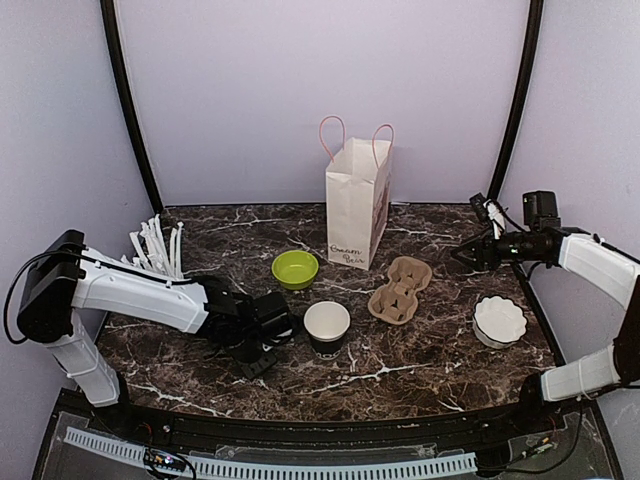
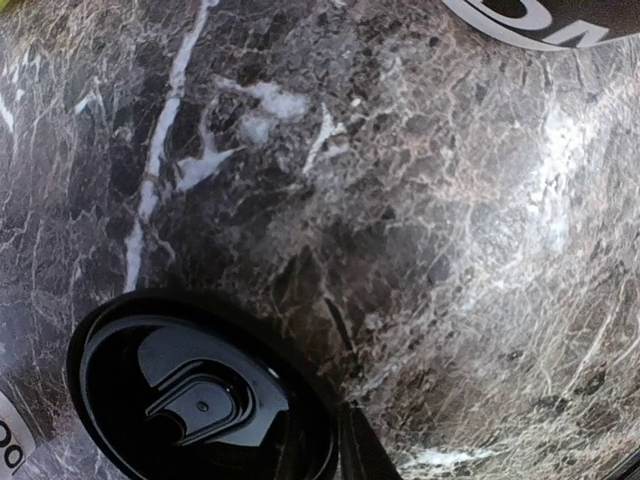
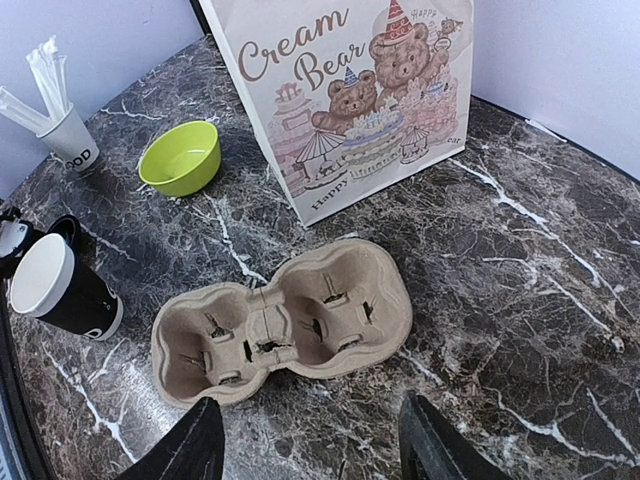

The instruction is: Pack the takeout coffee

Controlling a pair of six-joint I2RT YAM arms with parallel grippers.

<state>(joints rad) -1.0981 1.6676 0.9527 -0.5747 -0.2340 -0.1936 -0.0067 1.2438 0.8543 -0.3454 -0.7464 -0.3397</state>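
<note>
Since the black lid (image 2: pixel 200 400) is seen lying flat on the counter (image 2: pixel 420 220) right at the left tool (image 1: pixel 268 332), the step in hand is judged to be the picking up of that lid. Two dark fingertips are shown, one on either side of the lid's rim. Whether the left tool is pinching the lid or merely straddling its rim cannot be told. A grip across the rim should be sought and the lid kept level, so that it can be lowered squarely onto the cup (image 1: pixel 327 325). That cup stands uncapped just right of the tool, near the centre of the counter. Further right and a little farther, the pulp carrier (image 1: pixel 400 290) lies empty. The right tool (image 3: pixel 320 445) is held off to its right, fingers spread with nothing between them. Farthest back stands the paper bag (image 1: pixel 357 205). The lid is cut off by the lower edge of the left wrist view. In the overhead view it cannot be made out against the dark tool.
</note>
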